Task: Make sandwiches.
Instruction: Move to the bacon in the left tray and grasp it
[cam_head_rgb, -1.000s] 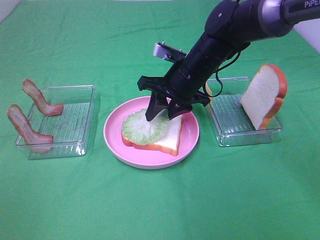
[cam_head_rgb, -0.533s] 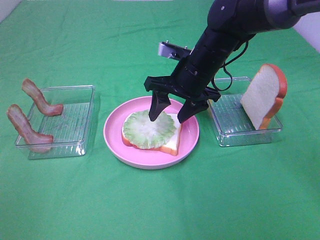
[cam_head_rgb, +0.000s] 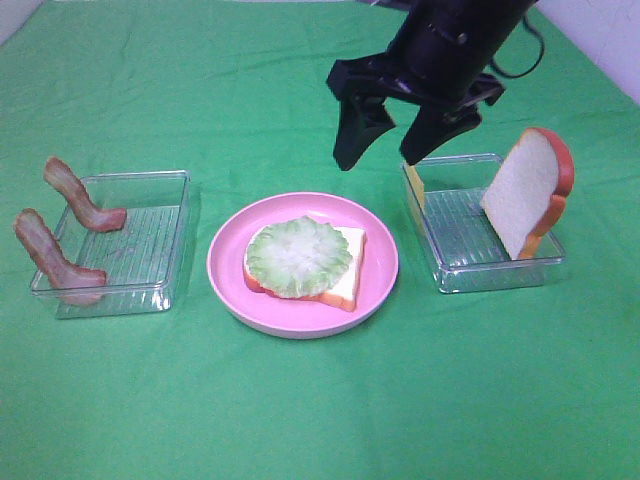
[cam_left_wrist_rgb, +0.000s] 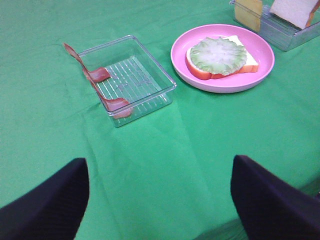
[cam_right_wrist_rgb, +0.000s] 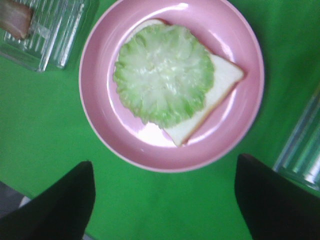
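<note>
So the sandwich is only half built. One bread slice (cam_head_rgb: 347, 272) lies flat on the pink plate (cam_head_rgb: 226, 268) in the middle of the green cloth (cam_head_rgb: 320, 400), and a round lettuce leaf (cam_head_rgb: 298, 256) sits right on top of it. The leaf covers most of the slice, with just a white corner and a bit of orange crust peeking out.

The rest of the parts are off to the sides. The second bread slice (cam_head_rgb: 526, 190) stands tilted in the right tray (cam_head_rgb: 470, 262), leaning on the tray's outer end. The yellow cheese square (cam_head_rgb: 414, 186) stands on edge against the end nearest the plate. Over on the other side, the two bacon strips (cam_head_rgb: 82, 197) hang over the outer wall of the left tray (cam_head_rgb: 150, 245), one end of each down inside and the other end sticking up outside.

The right gripper (cam_head_rgb: 378, 158) hangs in the air above the far side of the plate with its jaws spread wide, holding nothing and touching nothing. Its wrist view looks straight down on the lettuce.

The left gripper (cam_left_wrist_rgb: 160, 210) only shows in its own wrist view. Its jaws are also wide apart with nothing between them, over bare cloth well short of the left tray and plate.
</note>
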